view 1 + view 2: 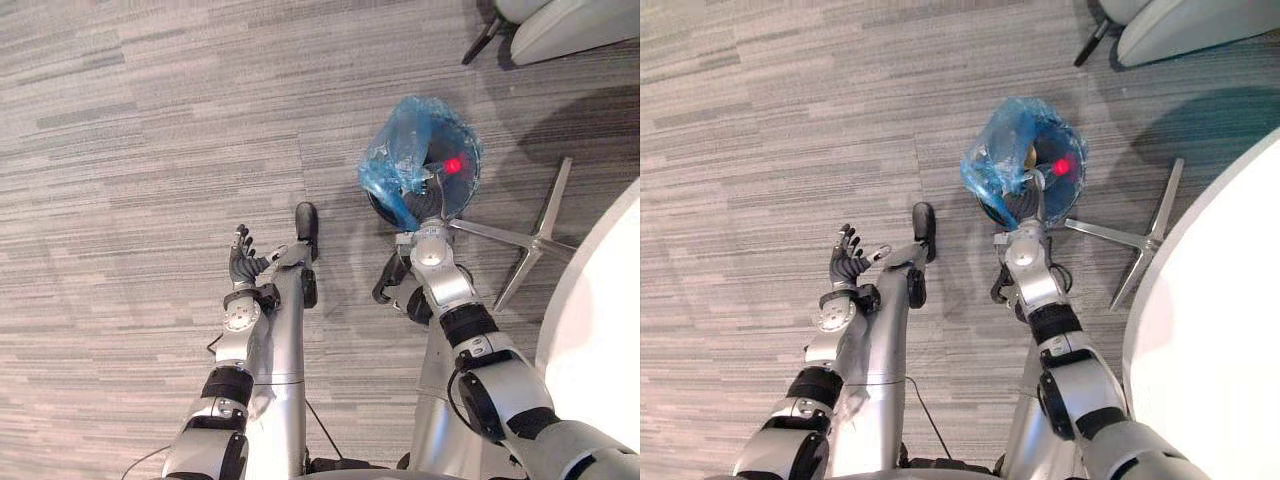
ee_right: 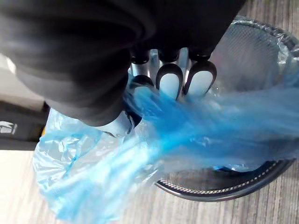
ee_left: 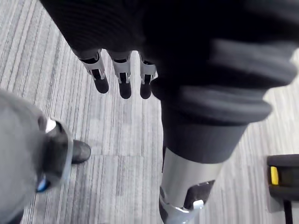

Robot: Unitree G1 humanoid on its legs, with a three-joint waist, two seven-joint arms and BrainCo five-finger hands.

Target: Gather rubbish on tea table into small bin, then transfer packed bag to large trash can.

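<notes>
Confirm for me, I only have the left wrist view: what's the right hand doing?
Observer: The right hand is over the small bin, pinching the blue bag, with fingers and thumb curled into the plastic.
Operator: Bag out of the bin?
Observer: Not fully. Plastic lies over part of the rim of the mesh bin, and the rest is bunched at the hand.
</notes>
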